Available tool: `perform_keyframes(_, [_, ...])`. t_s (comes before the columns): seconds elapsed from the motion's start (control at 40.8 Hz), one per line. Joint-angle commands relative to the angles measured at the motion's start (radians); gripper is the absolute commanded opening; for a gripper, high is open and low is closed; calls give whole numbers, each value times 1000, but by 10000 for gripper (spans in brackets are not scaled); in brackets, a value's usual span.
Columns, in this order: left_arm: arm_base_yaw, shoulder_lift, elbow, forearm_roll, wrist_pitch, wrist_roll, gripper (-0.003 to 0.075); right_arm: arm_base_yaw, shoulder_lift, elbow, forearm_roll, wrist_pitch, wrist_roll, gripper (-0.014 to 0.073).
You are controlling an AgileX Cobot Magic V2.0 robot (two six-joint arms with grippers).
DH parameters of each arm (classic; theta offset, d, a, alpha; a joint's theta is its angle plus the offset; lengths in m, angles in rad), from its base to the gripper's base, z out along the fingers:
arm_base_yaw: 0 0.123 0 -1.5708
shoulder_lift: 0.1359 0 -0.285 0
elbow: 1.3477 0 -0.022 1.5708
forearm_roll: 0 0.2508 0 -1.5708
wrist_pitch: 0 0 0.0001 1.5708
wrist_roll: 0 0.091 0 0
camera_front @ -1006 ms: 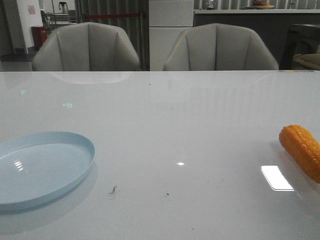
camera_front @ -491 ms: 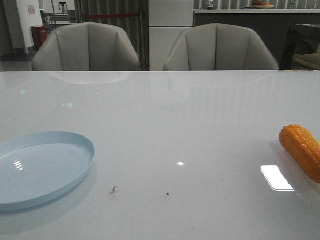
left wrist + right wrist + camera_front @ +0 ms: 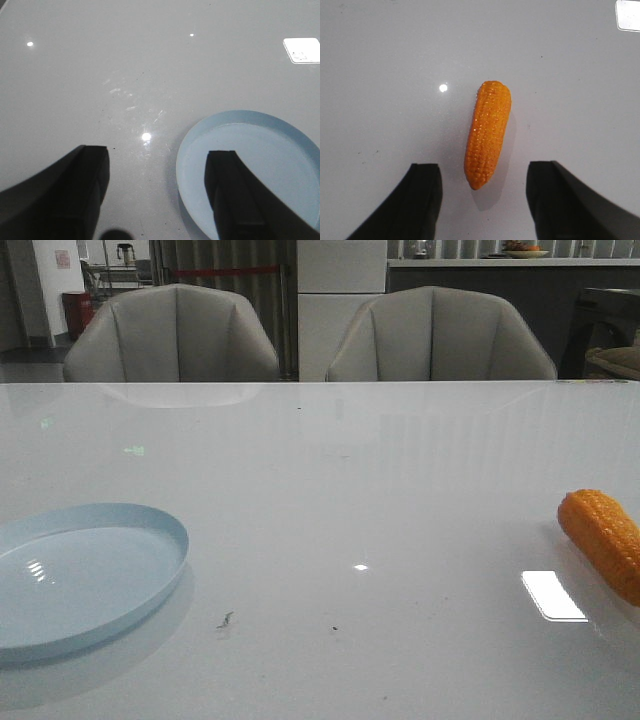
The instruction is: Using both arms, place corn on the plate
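Lying on the white worktop point(image 3: 360, 480), the corn point(image 3: 603, 540) sits at about 3 o'clock in the front view, hard against the frame edge, partly cut off. The plate point(image 3: 150, 585) rests at about 8 o'clock in that view, also clipped by the frame edge. Corn and plate are well apart, with bare glossy worktop between them. Two grey chairs point(image 3: 172, 335) stand behind the far edge at 12 o'clock. Neither arm appears in the front view.

Right wrist view: right claw point(image 3: 482, 200) has its fingers point(image 3: 422, 200) spread apart, holding nothing. The corn point(image 3: 487, 134) lies flat on the worktop, its near end between the two fingers but touching neither, its length running away from the claw, slightly tilted.

Left wrist view: left claw point(image 3: 157, 192) is likewise spread apart and empty. The plate point(image 3: 195, 145) lies beneath one finger point(image 3: 230, 195), which overlaps its rim; whether they touch, cannot tell. The other finger is over bare worktop.
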Motion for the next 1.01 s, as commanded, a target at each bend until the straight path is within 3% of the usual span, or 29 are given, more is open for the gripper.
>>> perform_keyframes(0.0, [-9, 21, -57, 29, -43, -9, 485, 1, -3, -36, 6, -60, -7, 487])
perform_keyframes(0.343, [-9, 308, -303, 99, 173, -5, 434, 1, -3, -36, 6, -60, -7, 487])
perform_keyframes(0.589, [-9, 602, -541, 87, 423, 130, 435, 1, -3, -36, 6, -60, -7, 487])
perform_keyframes(0.981, [-9, 953, -683, -46, 525, 231, 435, 1, -3, -36, 6, -60, -7, 487])
